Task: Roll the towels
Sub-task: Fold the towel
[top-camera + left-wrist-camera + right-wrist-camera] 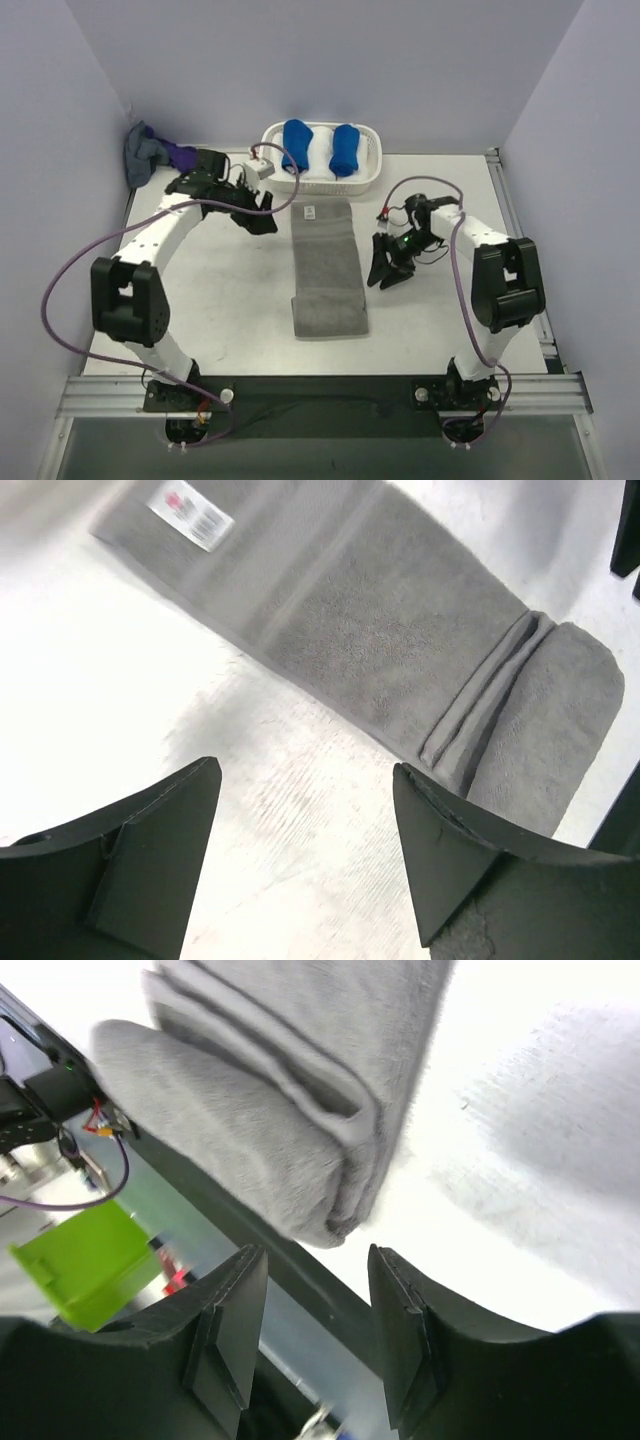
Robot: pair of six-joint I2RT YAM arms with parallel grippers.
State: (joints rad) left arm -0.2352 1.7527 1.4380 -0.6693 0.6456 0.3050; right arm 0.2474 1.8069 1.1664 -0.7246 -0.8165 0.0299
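A grey towel (326, 265) lies folded in a long strip down the middle of the table, a white label near its far end. Its near end is folded over into a thicker band (330, 315). It shows in the left wrist view (400, 620) and in the right wrist view (280, 1070). My left gripper (262, 212) is open and empty, above the table left of the towel's far end. My right gripper (388, 274) is open and empty, just right of the towel's middle, not touching it.
A white basket (369, 176) at the back holds two blue towel rolls (297, 145) and a white one. A grey and purple cloth heap (152, 153) lies in the far left corner. A dark rail (330, 388) runs along the near edge.
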